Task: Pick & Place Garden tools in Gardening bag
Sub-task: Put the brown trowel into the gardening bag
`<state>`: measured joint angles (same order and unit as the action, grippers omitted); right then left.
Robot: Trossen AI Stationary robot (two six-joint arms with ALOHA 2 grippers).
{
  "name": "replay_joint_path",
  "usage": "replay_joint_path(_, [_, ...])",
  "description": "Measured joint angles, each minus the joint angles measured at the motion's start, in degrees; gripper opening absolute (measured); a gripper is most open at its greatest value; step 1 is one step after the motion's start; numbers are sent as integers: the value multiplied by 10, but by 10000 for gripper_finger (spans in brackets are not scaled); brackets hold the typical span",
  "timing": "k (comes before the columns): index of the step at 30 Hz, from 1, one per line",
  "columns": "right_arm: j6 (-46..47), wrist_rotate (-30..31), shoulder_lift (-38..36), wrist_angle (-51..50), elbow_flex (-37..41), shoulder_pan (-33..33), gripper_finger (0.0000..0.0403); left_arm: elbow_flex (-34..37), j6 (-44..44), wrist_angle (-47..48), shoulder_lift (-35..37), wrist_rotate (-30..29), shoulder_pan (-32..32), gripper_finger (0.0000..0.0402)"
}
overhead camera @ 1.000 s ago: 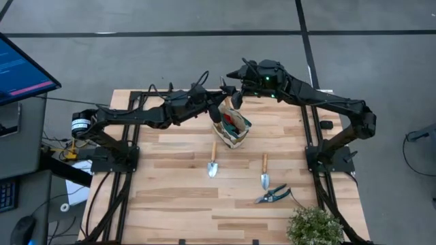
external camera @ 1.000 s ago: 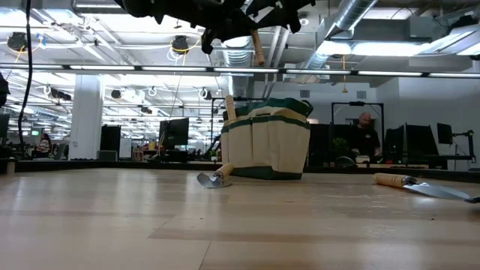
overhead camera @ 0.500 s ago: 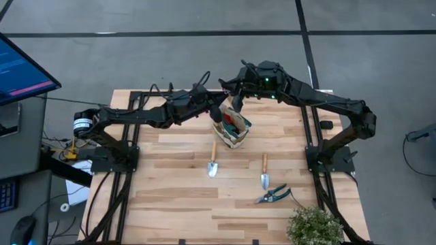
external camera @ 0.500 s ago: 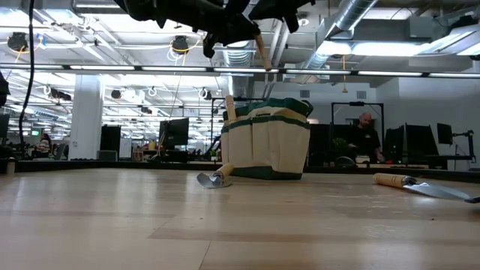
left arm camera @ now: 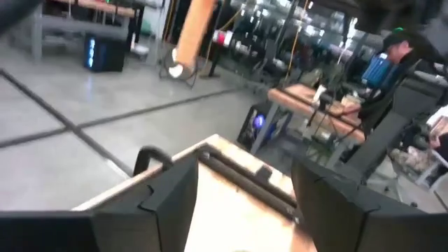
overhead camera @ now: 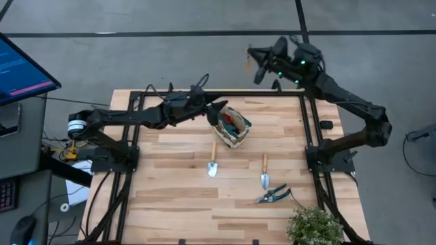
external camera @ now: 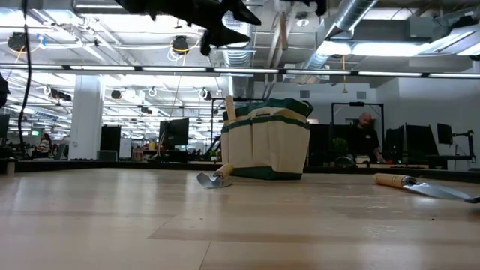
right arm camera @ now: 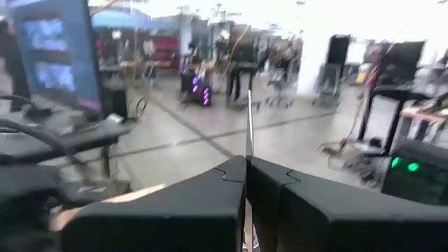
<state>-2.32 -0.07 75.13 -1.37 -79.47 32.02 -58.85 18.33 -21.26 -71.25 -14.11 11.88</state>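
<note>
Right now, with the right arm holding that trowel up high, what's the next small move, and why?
Probably swing the right gripper toward the gardening bag until the trowel hangs over its open top. The gripper is shut on the blade but sits beyond the far edge of the table, away from the bag. The left gripper waits open by the bag's rim.

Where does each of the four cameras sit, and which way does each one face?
High view: overhead, looking straight down on the table, the bag and both arms.
Low view: at table-top height, looking level across at the bag and room; arms enter from above.
Left wrist view: looks past the open left pincer over the table's far edge.
Right wrist view: looks into the room past the right pincer, shut on a trowel.
Shared: high and low views both show the bag.
</note>
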Motion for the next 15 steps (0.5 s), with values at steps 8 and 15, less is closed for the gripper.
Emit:
replay_joint_path(8, [131, -122, -29, 295, 264, 105, 0, 0, 4, 210, 102, -60, 0, 113])
replay_joint_path(15, [124, -108, 7, 400, 356, 104, 0, 46, 111, 285, 119, -106, 1, 9])
